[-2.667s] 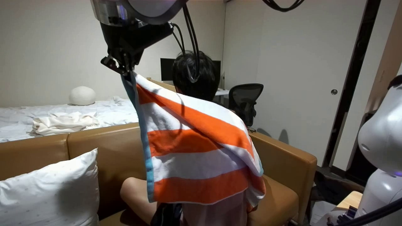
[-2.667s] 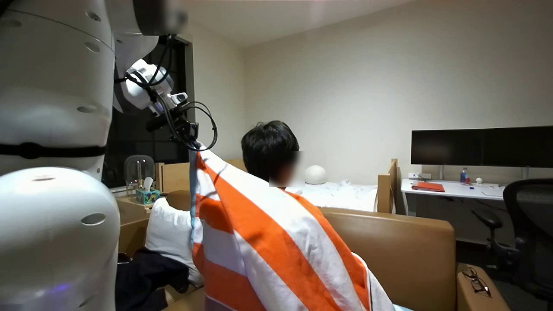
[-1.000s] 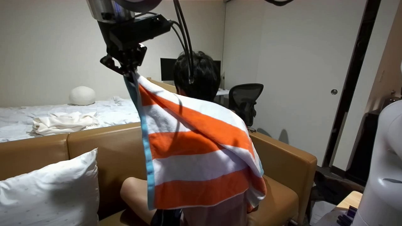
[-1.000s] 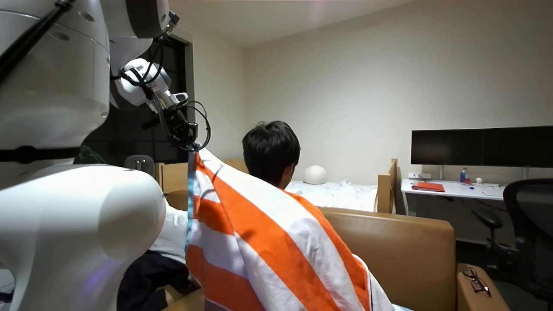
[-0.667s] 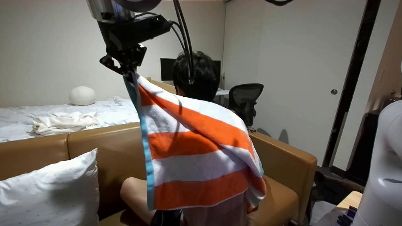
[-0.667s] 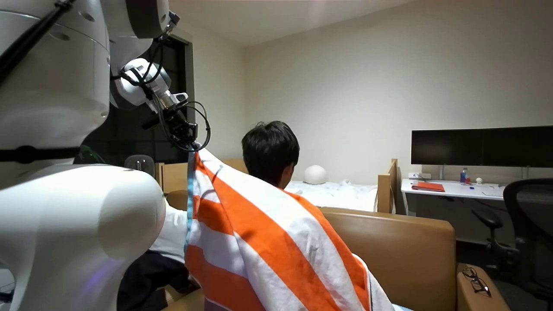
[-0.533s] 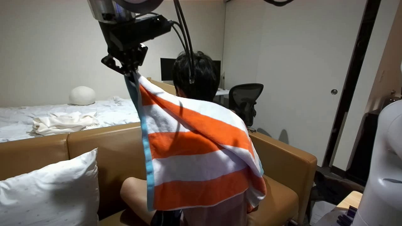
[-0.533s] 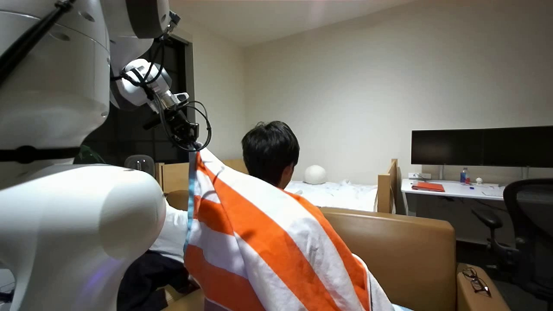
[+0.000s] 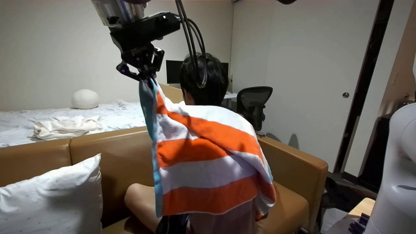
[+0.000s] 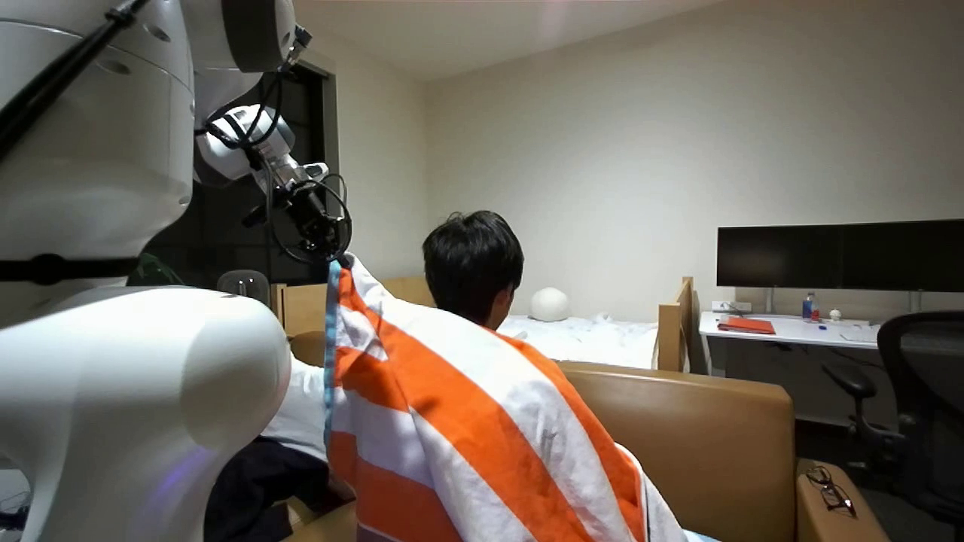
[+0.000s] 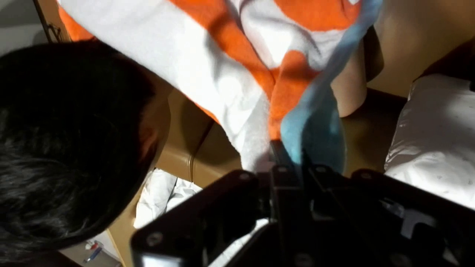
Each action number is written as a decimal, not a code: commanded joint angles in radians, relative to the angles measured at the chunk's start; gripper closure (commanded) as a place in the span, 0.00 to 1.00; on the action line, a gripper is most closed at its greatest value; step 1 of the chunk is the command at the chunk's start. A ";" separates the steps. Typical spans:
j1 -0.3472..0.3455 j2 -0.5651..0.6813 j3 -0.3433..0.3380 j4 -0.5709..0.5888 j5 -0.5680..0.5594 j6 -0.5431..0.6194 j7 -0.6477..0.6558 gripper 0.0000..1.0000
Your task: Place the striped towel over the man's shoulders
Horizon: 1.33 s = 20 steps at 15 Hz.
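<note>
The striped towel [image 9: 208,175] is orange and white with a blue edge band. It lies over the man's back and one shoulder in both exterior views [image 10: 467,406]. The man [image 9: 203,81] sits facing away; his dark-haired head also shows at the left of the wrist view [image 11: 63,148]. My gripper [image 9: 148,79] is shut on one upper corner of the towel, left of his head and apart from it. That corner is raised above the shoulder, and the cloth slopes from it to his neck. In the wrist view, the fingertips [image 11: 291,157] pinch the cloth beside the blue band [image 11: 315,111].
A brown sofa [image 9: 107,156] holds a white pillow [image 9: 55,198] left of the man. Glasses [image 10: 831,491] lie on the sofa arm. A bed [image 9: 19,120] stands behind the sofa. A desk with monitors [image 10: 836,256] and an office chair [image 10: 926,406] stand farther back.
The gripper has moved right toward the man's head and slightly down in an exterior view, still holding the corner. The towel's upper edge has slackened and dips near his neck. The arm's elbow has shifted.
</note>
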 commanded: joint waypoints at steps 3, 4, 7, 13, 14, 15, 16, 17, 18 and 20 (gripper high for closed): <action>0.020 0.030 -0.007 0.062 0.082 -0.059 0.045 0.99; 0.022 0.034 -0.009 0.068 0.091 -0.061 0.061 0.99; 0.032 0.049 -0.015 0.090 0.082 -0.097 0.149 0.99; 0.042 0.073 -0.022 0.126 0.104 -0.129 0.267 0.99; 0.040 0.064 -0.024 0.104 0.073 -0.103 0.224 0.95; 0.041 0.067 -0.024 0.109 0.076 -0.103 0.236 0.95; 0.042 0.069 -0.025 0.112 0.077 -0.103 0.240 0.95; 0.042 0.070 -0.025 0.113 0.077 -0.103 0.241 0.95; 0.042 0.070 -0.025 0.113 0.078 -0.103 0.242 0.95; 0.042 0.070 -0.026 0.113 0.078 -0.103 0.242 0.95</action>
